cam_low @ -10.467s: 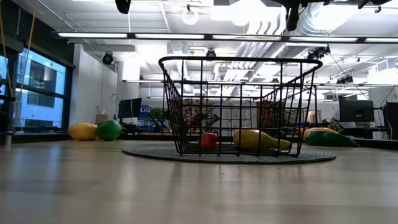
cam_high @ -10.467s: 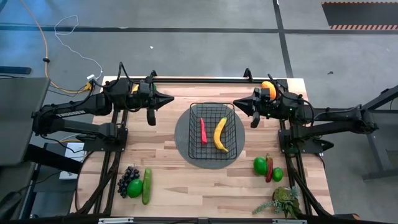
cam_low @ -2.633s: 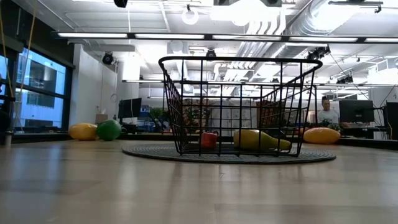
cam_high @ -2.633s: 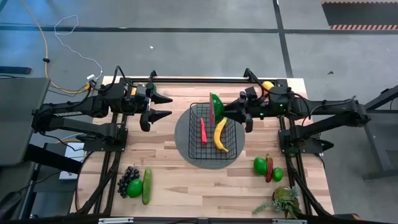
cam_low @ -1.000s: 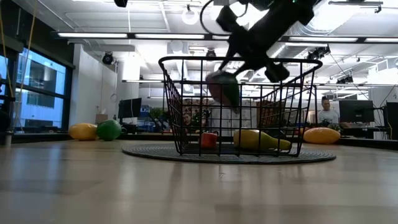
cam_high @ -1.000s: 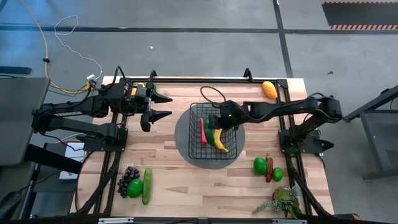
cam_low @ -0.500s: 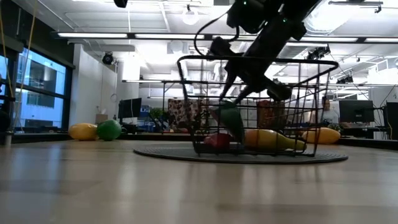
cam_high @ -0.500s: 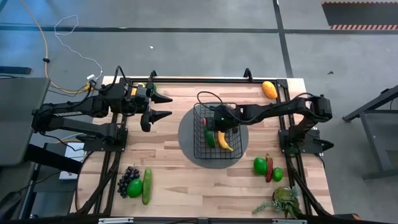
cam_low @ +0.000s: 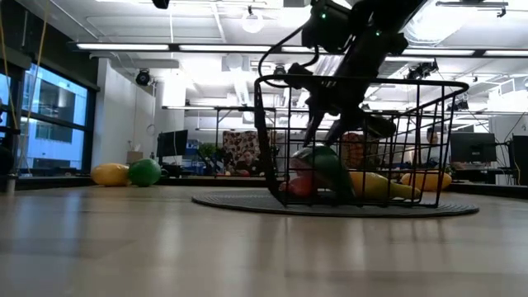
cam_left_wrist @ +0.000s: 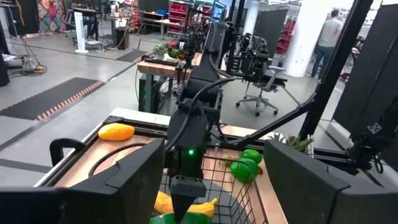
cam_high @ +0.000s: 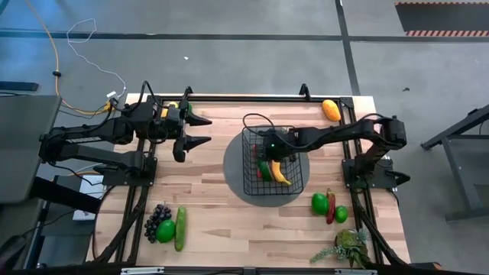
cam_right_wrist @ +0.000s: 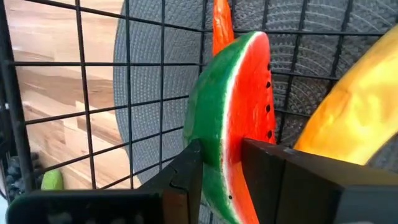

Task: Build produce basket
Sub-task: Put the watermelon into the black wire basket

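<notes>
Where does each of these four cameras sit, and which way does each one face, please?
High view: overhead, facing down on both arms.
Low view: at tabletop height, facing the basket.
Left wrist view: on the parked left arm, facing across to the right arm; open left claw.
Right wrist view: inside the basket, right claw shut on the watermelon slice.
High and low views share the basket and banana.

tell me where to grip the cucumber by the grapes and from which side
Grip the cucumber across its narrow middle, coming straight down from above. It lies flat on the table with its long axis running front to back, so the fingers should close across its width. The green round fruit and grapes crowd its left side, leaving little room there; the left gripper is nearer.
</notes>
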Controlling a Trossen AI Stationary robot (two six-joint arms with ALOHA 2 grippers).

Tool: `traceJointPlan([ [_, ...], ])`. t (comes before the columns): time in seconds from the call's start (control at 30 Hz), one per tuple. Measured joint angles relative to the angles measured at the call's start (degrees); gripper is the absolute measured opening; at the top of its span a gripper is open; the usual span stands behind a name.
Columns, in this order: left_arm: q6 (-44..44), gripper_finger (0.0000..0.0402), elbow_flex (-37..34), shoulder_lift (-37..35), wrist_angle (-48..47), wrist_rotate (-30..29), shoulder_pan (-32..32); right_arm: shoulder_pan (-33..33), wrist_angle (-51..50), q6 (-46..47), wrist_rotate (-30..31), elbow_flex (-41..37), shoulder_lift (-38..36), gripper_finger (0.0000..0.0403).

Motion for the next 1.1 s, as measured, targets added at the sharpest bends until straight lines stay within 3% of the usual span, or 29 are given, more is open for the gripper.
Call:
traceJointPlan([
  [0.4,0.0,0.0264,0.0,0.0,0.0,-0.2,0.0,-0.3,-0.2,-1.0,3.1,0.0,0.9,0.0086],
  [0.77,0.0,0.0264,0.0,0.0,0.0,-0.2,0.0,-1.2,-0.8,-5.4,2.4,0.0,0.9,0.0172],
  [1.1,0.0,0.0264,0.0,0.0,0.0,-0.2,0.0,-2.7,-1.9,-8.5,0.8,0.0,-4.2,0.0178],
])
